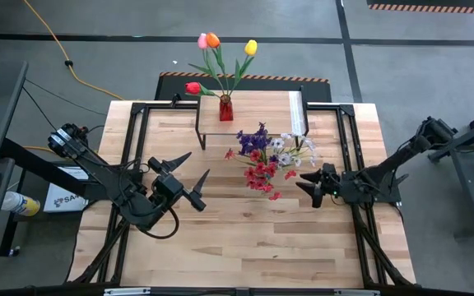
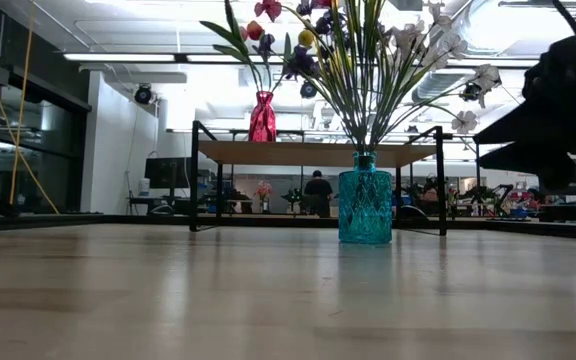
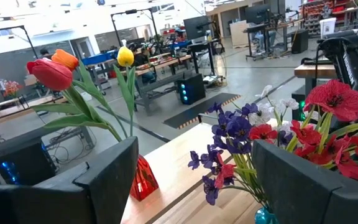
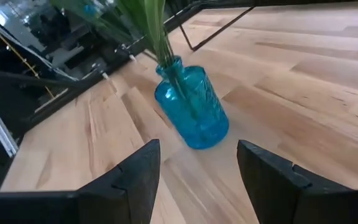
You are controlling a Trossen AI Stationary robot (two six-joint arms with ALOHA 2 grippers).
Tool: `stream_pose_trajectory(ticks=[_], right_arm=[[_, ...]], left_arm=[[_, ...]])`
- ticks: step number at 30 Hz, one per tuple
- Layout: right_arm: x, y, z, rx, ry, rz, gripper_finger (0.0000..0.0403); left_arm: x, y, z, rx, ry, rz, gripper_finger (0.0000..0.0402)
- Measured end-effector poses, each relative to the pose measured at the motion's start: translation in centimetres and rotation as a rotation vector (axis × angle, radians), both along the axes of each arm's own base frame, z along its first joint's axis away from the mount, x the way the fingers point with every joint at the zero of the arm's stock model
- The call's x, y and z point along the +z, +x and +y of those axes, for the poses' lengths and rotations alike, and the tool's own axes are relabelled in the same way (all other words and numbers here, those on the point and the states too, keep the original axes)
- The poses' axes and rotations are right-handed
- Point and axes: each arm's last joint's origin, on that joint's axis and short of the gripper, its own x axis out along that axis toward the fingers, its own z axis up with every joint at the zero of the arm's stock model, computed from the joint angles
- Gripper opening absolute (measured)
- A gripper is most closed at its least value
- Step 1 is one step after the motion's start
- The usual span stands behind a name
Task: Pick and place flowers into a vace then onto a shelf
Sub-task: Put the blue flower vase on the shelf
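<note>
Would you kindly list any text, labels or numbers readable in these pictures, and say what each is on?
"SA": partial dark letters on the white box on the floor left of the table; the rest is hidden by the left arm.
Nothing else is readable: the vases, the shelf and the table carry no visible lettering.

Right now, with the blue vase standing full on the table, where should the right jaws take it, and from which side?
Grip the blue vase on its glass body, below the narrow neck, coming level from the right gripper's own side. It stands upright on the table, and the flowers spread wide above it, so a grasp from above would probably crush them. The jaws are open, and the body looks likely to fit between them.
</note>
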Motion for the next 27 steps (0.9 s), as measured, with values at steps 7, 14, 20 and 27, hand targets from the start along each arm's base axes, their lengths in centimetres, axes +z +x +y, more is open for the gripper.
stream_pose_trajectory(ticks=[7, 14, 20, 27], right_arm=[[0.1, 0.5, -0.7, 0.039, 0.031, 0.013, 0.0218], [0.4, 0.8, -1.1, 0.038, -0.011, -0.004, 0.0292], [0.6, 0.9, -1.2, 0.028, 0.034, -0.031, 0.0348], [0.8, 1.1, -0.9, 0.091, 0.101, -0.06, 0.0361]], left_arm=[[0.0, 0.0, 0.0, 0.0, 0.002, 0.002, 0.0347], [0.0, 0.0, 0.0, 0.0, 0.007, 0.009, 0.0347], [-0.1, 0.0, 0.0, 0.002, 0.011, 0.014, 0.0347], [-0.3, 0.0, 0.0, 0.002, 0.03, 0.037, 0.0347]])
